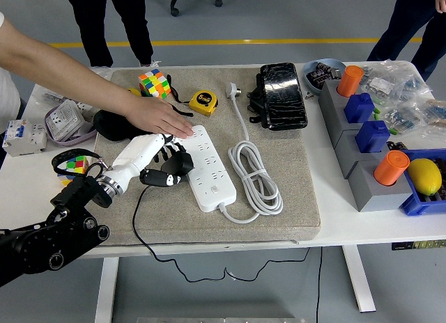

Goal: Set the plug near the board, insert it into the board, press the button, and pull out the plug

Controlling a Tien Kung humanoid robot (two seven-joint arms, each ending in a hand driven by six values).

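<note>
A white power strip lies on the grey mat, with its white cord coiled to its right. My left hand, white with black fingers, is shut on a black plug just left of the strip's left edge. The plug's thin black cable trails down over the mat's front edge. A person's hand reaches in from the upper left and presses flat on the strip's far end. My right hand is out of view.
A Rubik's cube and yellow tape measure lie behind the strip. A black pouch lies at the back. Grey blocks with orange cylinders and a lemon stand at the right. Another cube is at the left.
</note>
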